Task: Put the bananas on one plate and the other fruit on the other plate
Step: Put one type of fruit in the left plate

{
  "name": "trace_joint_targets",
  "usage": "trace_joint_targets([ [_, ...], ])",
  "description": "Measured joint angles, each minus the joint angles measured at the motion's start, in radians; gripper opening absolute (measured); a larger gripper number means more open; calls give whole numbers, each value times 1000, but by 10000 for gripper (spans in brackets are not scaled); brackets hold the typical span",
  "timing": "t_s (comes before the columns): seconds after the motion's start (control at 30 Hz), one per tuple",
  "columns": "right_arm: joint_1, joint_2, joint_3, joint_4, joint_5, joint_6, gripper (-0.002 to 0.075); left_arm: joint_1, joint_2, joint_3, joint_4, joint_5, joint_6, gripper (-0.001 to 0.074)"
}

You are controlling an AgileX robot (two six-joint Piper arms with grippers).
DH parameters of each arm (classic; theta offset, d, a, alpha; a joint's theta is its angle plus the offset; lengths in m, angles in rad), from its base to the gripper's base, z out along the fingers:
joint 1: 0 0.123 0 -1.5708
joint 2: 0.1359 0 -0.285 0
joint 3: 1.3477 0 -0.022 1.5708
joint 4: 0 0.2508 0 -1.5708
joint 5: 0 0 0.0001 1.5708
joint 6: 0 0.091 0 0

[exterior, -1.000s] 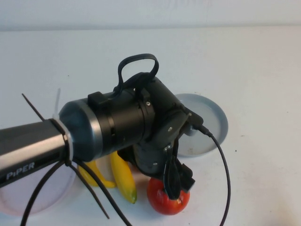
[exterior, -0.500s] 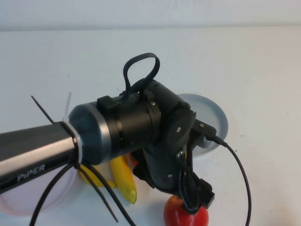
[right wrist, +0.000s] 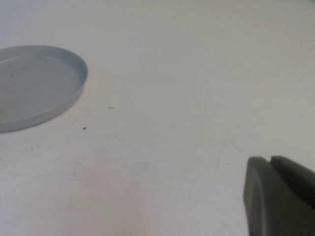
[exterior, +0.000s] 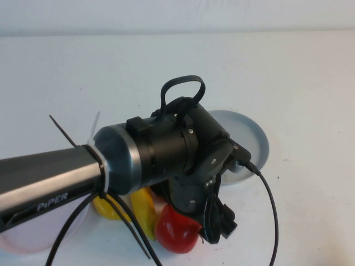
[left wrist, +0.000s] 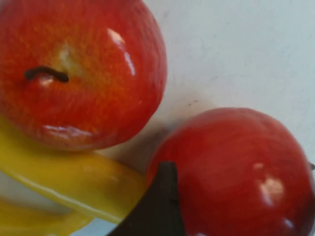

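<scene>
pale pink plate [exterior: 22, 244]: at the far left near edge of the white table [exterior: 310, 83], mostly covered by the left arm; only a strip of rim and floor showed, and nothing could be seen lying in that part.

bananas [exterior: 141, 208]: two yellow bananas on the table just right of the pink plate, side by side under the arm, on neither plate. in the left wrist view one banana [left wrist: 74, 179] ran under and against the stemmed apple.

left gripper [left wrist: 160, 206]: low over the fruit cluster in the middle of the near table, pointing down. jaws stood wide apart and held nothing; one dark fingertip [left wrist: 160, 206] lay against the nearer apple.

apples: two red apples on the table. the stemmed apple [left wrist: 78, 73] lay touching a banana; the second apple [exterior: 176, 233] lay just beside it, next to the bananas, a narrow gap between the two in the left wrist view. neither was on a plate.

grey-blue plate [exterior: 252, 138]: right of centre, partly behind the wrist; the showing part held nothing. in the right wrist view the plate [right wrist: 39, 88] appeared bare.

right gripper [right wrist: 278, 196]: out of the high view, over bare table well apart from the grey-blue plate, fingers closed together, holding nothing.
</scene>
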State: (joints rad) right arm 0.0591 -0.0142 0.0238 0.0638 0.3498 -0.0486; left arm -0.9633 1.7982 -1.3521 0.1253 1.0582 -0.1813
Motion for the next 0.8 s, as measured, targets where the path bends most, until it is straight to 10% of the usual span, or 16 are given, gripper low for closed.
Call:
trace_joint_targets([
  [0.8, 0, 0, 0, 0, 0, 0, -15, 0, 0, 0, 16, 64, -24, 669],
])
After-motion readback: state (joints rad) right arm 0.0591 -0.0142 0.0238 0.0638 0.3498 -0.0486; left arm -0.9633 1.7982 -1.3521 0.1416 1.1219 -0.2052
